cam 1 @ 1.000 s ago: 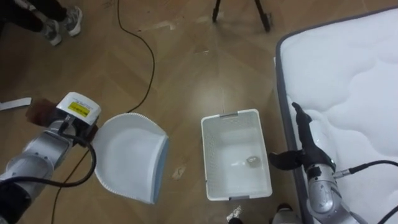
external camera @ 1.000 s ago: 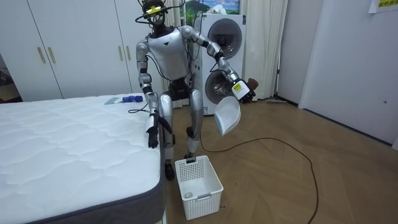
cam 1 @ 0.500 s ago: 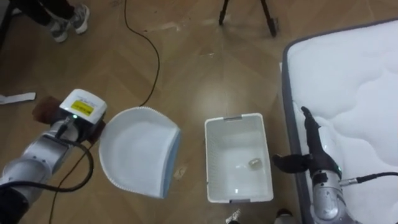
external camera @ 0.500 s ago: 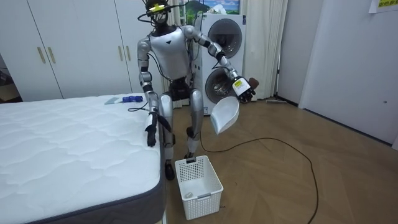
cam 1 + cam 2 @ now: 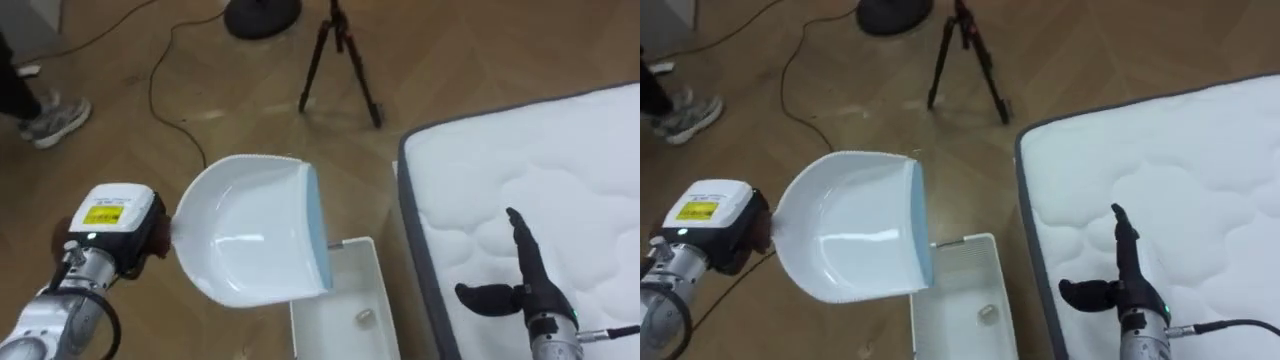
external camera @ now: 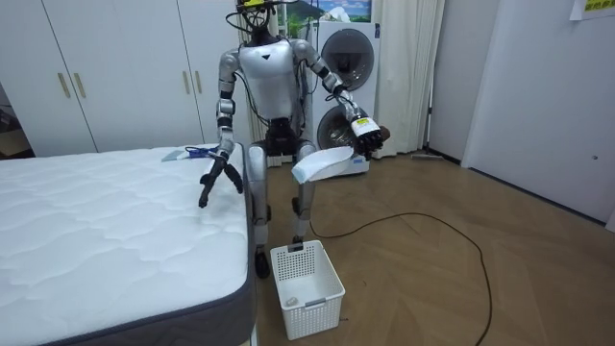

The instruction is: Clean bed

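Bright, even indoor light fills the room view, and the shadows there are soft. The wooden floor (image 6: pixel 461 259) carries a mild sheen at the frame's right, while the side of the mattress (image 6: pixel 115 231) at lower left lies in shade. In the eye views, a pale band of glare crosses the white dustpan (image 5: pixel 250 230) at centre, and gentle shading marks the mattress's quilted hollows at right.

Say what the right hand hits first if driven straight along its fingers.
Probably the mattress top: the open right hand points down at it near the edge, nothing between. Depth unclear.
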Robot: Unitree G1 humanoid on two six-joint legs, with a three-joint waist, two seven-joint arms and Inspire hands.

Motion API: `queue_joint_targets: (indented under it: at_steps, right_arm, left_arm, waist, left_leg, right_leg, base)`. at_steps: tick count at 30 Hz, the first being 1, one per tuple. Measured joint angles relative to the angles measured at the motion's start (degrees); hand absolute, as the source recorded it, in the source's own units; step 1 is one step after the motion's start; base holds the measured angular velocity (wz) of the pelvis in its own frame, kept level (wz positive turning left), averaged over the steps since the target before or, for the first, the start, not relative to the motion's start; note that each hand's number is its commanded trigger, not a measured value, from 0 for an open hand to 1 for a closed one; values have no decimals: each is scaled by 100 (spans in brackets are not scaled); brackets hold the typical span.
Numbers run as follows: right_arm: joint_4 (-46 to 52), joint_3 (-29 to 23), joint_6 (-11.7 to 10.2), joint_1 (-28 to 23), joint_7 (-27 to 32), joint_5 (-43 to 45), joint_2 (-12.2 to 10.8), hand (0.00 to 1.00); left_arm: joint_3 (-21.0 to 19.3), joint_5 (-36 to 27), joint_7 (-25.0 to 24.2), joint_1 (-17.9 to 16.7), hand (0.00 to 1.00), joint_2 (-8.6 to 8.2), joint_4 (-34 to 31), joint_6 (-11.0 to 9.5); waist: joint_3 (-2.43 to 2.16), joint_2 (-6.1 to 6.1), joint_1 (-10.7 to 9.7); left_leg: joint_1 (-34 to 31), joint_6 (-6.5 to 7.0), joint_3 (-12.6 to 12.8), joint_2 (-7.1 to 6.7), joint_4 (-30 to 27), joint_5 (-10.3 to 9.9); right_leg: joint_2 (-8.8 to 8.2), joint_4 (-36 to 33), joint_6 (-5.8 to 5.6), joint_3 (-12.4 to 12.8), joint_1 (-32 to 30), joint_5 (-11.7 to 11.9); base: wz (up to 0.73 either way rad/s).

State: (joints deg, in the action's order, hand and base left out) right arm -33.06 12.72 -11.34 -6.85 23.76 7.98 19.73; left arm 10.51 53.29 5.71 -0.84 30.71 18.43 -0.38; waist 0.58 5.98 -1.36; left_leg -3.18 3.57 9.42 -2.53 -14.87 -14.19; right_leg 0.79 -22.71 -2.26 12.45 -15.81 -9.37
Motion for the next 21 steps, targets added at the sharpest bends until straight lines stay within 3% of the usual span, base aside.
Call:
queue_joint_targets:
  at_steps: [3,4,6,7,8,9,10,11,12,13,14,15,16,17,19,21]
  right_arm:
    - [170,-75,115,-79,-142,138,-18,0]
    - [216,-74,152,-104,-196,132,-34,0]
    - [245,-53,238,-91,-319,133,-45,0]
    - [260,-44,279,-86,-362,133,-57,0]
    - [257,-44,325,-105,-392,134,-72,0]
    - [254,-46,356,-111,-390,134,-71,0]
    - [252,-48,399,-92,-384,135,-66,0]
    - [253,-32,395,-50,-381,147,-80,0]
    - [252,-23,394,-33,-381,153,-99,0]
    - [232,7,385,6,-381,136,-161,0]
    - [129,92,384,88,-387,92,-221,0]
    - [75,173,387,120,-394,78,-205,0]
    - [29,327,394,216,-443,46,-208,0]
    - [51,446,395,287,-485,30,-239,0]
    - [168,489,395,276,-531,32,-263,0]
    - [237,374,395,283,-531,35,-359,0]
  left_arm:
    - [-117,-381,-36,-205,100,-280,-52,-20]
    - [-170,-450,-35,-259,100,-379,-57,-14]
    - [-185,-632,-17,-391,100,-423,-91,-22]
    - [-182,-818,-20,-462,100,-432,-97,-40]
    - [-177,-1067,-21,-515,100,-507,-75,-8]
    - [-172,-1196,-21,-526,100,-572,-74,1]
    - [-168,-1489,-20,-513,100,-709,-72,5]
    - [-167,-1772,-17,-513,100,-814,-70,9]
    - [-168,-1889,-18,-514,100,-854,-60,17]
    - [-174,-2116,-18,-520,100,-908,-28,58]
    - [-177,-2332,-12,-503,100,-953,58,89]
    - [-178,-2417,-12,-516,100,-1019,134,100]
    - [-230,-2463,-20,-619,100,-1131,224,118]
    - [-271,-2450,-51,-637,100,-1238,328,147]
    - [-267,-2445,-96,-602,100,-1321,326,80]
    - [-222,-2441,-96,-509,100,-1391,285,-3]
  waist:
    - [-7,-106,17]
    - [-7,-149,18]
    - [-15,-208,26]
    - [-23,-237,60]
    - [-18,-251,105]
    - [-20,-251,114]
    - [-21,-257,178]
    - [-26,-266,265]
    - [-30,-282,309]
    - [-32,-361,384]
    - [44,-490,489]
    - [48,-516,550]
    - [45,-520,752]
    - [44,-467,764]
    - [48,-500,527]
    - [37,-511,363]
  left_leg:
    - [193,-2,628,125,37,-73]
    - [274,-2,861,175,82,-88]
    - [409,-2,1202,230,242,-87]
    - [453,5,1640,349,380,-82]
    - [558,4,2091,411,441,-88]
    - [624,-4,2276,416,493,-87]
    - [694,-14,2647,413,572,-82]
    - [692,-21,3001,412,562,-89]
    - [696,-18,3166,408,551,-96]
    - [697,-6,3397,366,472,-103]
    - [705,17,3318,329,303,-116]
    - [700,21,3033,322,254,-118]
    - [643,31,2133,307,157,-124]
    - [448,27,1472,388,-102,-125]
    - [362,-11,1325,427,-196,-125]
    - [474,-80,1632,469,14,-152]
  right_leg:
    - [104,135,64,-149,-30,286]
    - [111,241,123,-394,-36,448]
    - [136,541,248,-812,2,780]
    - [131,706,362,-1209,53,989]
    - [1,256,439,-1876,42,700]
    - [-106,-34,451,-2250,84,466]
    - [-391,-543,479,-2864,201,36]
    - [-698,-865,426,-3267,379,-261]
    - [-843,-941,380,-3403,477,-378]
    - [-1090,-967,272,-3607,648,-531]
    - [-1109,-723,205,-3562,660,-594]
    - [-1046,-574,218,-3458,675,-589]
    - [-824,-175,222,-2998,772,-525]
    - [-644,107,276,-2832,842,-251]
    - [-573,298,266,-2750,883,-121]
    - [-496,300,251,-2749,806,-90]
  base:
    - [-121]
    - [-138]
    - [-144]
    - [-148]
    - [-144]
    - [-133]
    - [-130]
    - [-132]
    - [-137]
    - [-134]
    - [-147]
    - [-184]
    - [-187]
    - [-155]
    - [-48]
    - [-17]
